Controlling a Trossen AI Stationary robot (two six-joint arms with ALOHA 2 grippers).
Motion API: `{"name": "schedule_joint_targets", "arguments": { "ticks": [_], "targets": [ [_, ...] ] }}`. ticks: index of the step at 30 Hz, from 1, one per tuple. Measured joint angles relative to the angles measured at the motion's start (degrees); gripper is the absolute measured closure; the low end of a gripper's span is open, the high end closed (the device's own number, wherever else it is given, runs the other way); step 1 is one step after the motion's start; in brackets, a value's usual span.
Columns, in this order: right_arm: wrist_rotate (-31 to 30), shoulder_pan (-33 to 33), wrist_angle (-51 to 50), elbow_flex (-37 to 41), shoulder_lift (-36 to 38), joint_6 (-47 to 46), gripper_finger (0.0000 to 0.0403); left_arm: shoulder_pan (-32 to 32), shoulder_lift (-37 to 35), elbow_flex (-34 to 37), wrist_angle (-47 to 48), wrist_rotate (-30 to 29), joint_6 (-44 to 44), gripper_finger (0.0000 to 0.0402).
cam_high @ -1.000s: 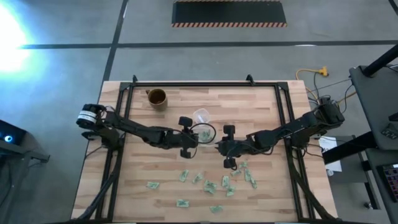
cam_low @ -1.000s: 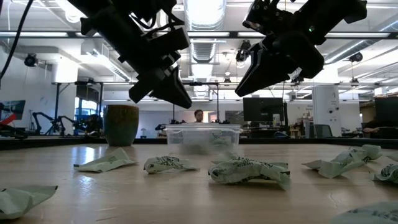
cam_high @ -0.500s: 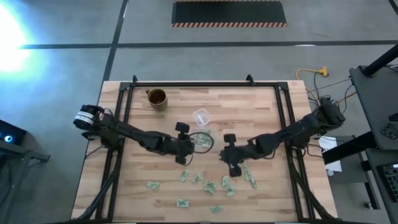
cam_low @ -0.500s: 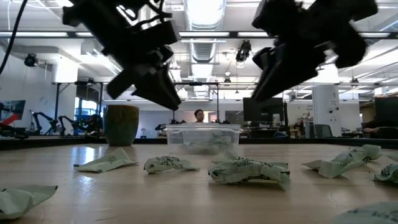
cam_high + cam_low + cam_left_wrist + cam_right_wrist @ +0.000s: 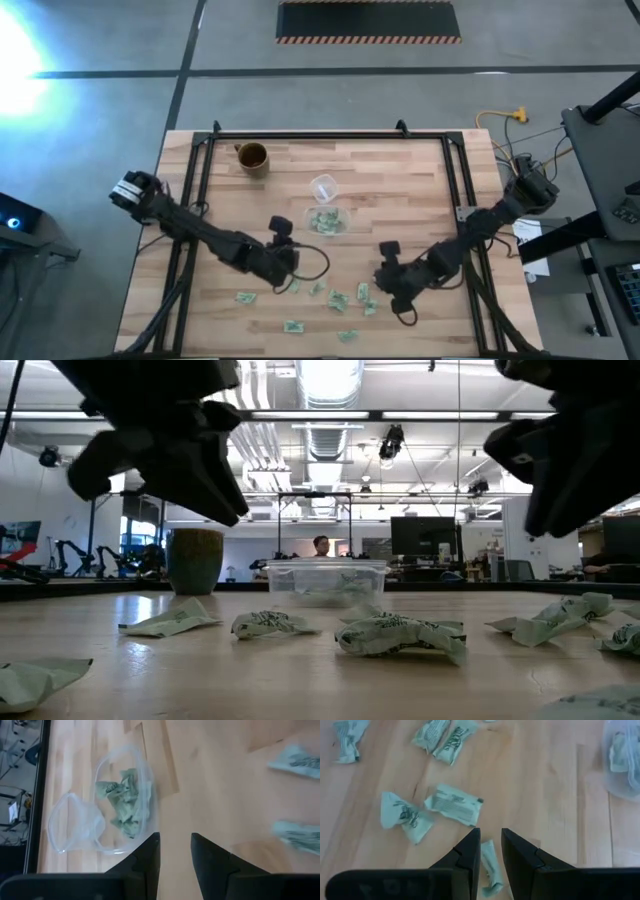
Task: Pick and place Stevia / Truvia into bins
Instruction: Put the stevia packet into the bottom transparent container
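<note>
Both grippers [image 5: 174, 851] [image 5: 490, 851] slightly parted, empty, over packet-strewn wooden table [image 5: 420, 180]; workshop behind.

Both arms pull back from the clear shallow rounded-rectangular plastic container [image 5: 326, 221] toward the near part of the desk. The left end effector [image 5: 283, 268] now hangs over bare wood, its fingers parted with nothing between them. The right end effector [image 5: 388, 290] now sits beside the scattered pale green and white paper packets [image 5: 340, 298].

Both arms reach low over the table, left gripper [image 5: 283, 262] and right gripper [image 5: 392, 285] with jaws slightly parted.
</note>
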State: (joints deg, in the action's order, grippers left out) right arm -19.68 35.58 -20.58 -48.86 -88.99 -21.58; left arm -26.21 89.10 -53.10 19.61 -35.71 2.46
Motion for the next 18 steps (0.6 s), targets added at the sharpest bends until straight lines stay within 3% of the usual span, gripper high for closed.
{"name": "schedule_joint_targets", "arguments": {
  "ticks": [5,18],
  "targets": [
    [-2.72,1.04,0.14,0.32,-0.14,-0.76,0.0328,-1.44,-0.35,0.0,0.44,-0.76,-1.21,0.0308],
    [-2.82,1.02,2.18,3.4,-2.01,-1.72,0.0263,-1.98,-2.27,0.02,1.32,-0.83,-3.63,0.0308]
  ]
}}
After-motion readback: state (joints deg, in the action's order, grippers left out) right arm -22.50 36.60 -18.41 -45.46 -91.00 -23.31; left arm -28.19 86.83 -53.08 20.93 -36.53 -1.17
